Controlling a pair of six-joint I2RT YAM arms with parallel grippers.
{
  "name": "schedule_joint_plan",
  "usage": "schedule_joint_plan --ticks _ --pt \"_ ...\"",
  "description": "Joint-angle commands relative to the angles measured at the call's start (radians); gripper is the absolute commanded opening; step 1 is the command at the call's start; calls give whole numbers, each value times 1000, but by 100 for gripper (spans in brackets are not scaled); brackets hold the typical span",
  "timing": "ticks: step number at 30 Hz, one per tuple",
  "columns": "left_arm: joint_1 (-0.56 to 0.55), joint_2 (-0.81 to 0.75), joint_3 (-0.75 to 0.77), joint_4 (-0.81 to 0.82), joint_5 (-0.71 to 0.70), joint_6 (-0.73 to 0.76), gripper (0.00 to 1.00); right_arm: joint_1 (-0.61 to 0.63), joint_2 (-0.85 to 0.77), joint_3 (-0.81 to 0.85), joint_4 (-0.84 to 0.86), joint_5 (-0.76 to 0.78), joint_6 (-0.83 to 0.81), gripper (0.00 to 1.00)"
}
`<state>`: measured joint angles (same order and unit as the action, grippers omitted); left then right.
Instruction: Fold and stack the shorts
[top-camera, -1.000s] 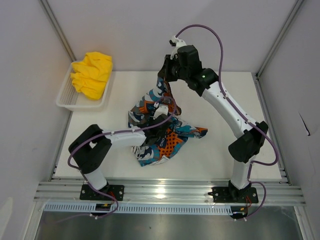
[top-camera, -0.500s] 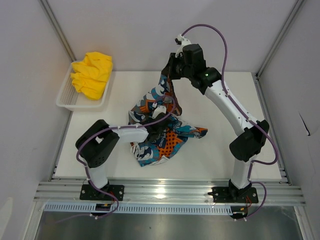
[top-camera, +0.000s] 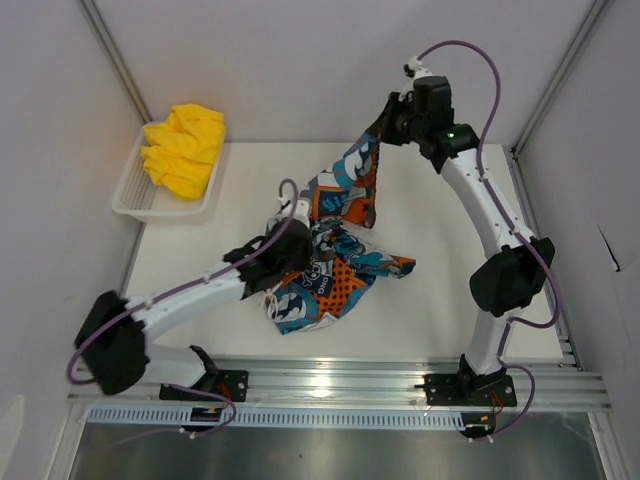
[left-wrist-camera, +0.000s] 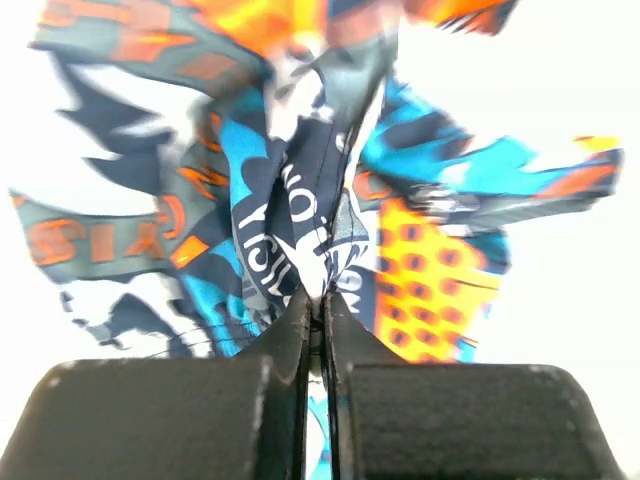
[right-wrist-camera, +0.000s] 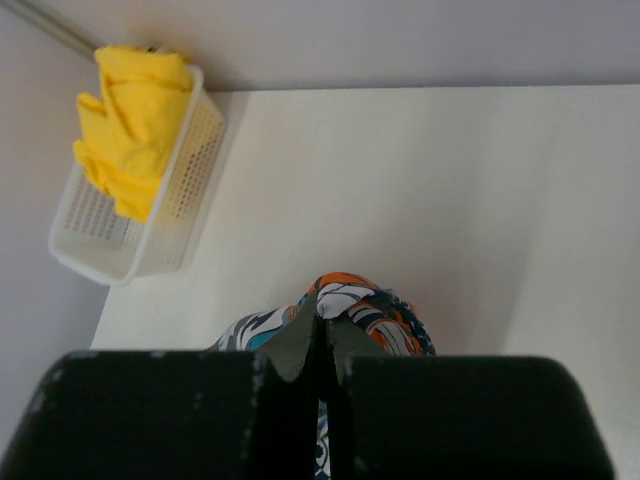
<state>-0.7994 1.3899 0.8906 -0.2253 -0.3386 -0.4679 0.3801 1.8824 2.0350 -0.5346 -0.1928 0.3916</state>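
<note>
We see the small cloth shorts with a busy blue, orange, black and white print (top-camera: 340, 265) bunched mid-table on the white tabletop (top-camera: 450, 290), with one edge lifted toward the far right. Our right gripper (right-wrist-camera: 318, 332) is pressed together on that raised edge. Our left gripper (left-wrist-camera: 320, 305) pinches a fold of the lower heap. The plain bright yellow shorts (top-camera: 183, 148) lie crumpled in the white plastic mesh basket (top-camera: 130, 195) at the far left, well apart.
</note>
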Motion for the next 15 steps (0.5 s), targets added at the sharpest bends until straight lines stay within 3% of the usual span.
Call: schedule_joint_plan --ticks 1,6,15 --pt "8 -241 -15 -61 93 23 0 -75 -45 28 -33 -63 32 0" --pt "9 -408 17 -147 116 32 0 -147 -28 13 -76 -123 98 0" --pt "9 -633 152 -313 18 18 0 -142 7 -98 -65 -155 171 0"
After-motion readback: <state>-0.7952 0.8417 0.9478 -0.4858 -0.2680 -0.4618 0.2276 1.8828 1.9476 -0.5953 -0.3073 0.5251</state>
